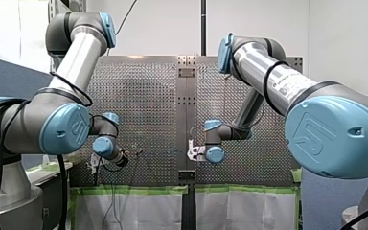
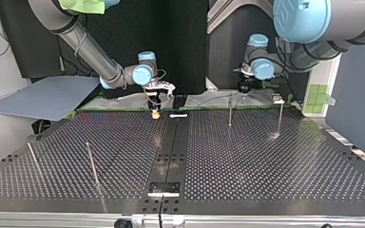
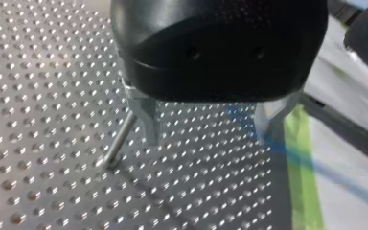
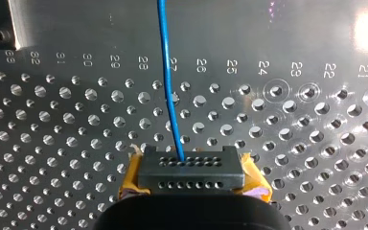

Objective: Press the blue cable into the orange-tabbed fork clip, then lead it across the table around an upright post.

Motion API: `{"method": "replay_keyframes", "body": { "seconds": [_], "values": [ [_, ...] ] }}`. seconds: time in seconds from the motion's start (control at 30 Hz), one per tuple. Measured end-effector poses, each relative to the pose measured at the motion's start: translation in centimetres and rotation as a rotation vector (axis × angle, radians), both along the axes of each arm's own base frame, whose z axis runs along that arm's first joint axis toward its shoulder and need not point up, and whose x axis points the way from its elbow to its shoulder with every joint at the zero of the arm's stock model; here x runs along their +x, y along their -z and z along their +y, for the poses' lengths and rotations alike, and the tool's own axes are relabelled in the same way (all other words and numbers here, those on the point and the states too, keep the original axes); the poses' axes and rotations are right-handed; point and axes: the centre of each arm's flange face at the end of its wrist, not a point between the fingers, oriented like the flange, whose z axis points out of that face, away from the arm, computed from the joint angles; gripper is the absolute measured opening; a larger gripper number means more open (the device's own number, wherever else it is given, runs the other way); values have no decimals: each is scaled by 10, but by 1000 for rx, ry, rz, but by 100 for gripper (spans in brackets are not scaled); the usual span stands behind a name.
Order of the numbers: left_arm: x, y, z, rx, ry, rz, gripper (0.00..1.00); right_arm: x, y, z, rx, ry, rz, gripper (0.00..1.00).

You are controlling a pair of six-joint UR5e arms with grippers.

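The blue cable (image 4: pixel 168 81) runs over the perforated table (image 4: pixel 292 143) and ends at the black holed pad of my right gripper (image 4: pixel 191 168), which is shut on it; yellow tape shows at both sides. In the top view this gripper (image 2: pixel 156 110) points down at the far edge near the centre seam. My left gripper (image 3: pixel 206 139) hangs low with its metal fingers (image 3: pixel 143 122) wide apart and open. A thin upright post (image 3: pixel 120 141) stands just outside one finger. A blurred stretch of blue cable (image 3: pixel 326 170) passes by the other finger, over the table's edge.
Upright posts stand at the far right (image 2: pixel 230 110) (image 2: pixel 280 116) and near left (image 2: pixel 91 162) of the top view. A small white piece (image 2: pixel 178 115) lies by the seam, and a small fixture (image 2: pixel 278 99) sits at the far edge. Green tape (image 3: pixel 299 158) and white cloth border the table.
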Motion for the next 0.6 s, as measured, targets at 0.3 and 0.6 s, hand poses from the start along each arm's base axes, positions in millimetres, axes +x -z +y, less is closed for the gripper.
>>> {"method": "replay_keyframes", "body": {
  "seconds": [0.3,0.6],
  "values": [
    [-10,-6,-3,4,1,-19,97,0,1,1,7,-1,4,0],
    [-19,-19,-13,3,23,-60,97,0,2,2,10,-1,5,0]
  ]
}}
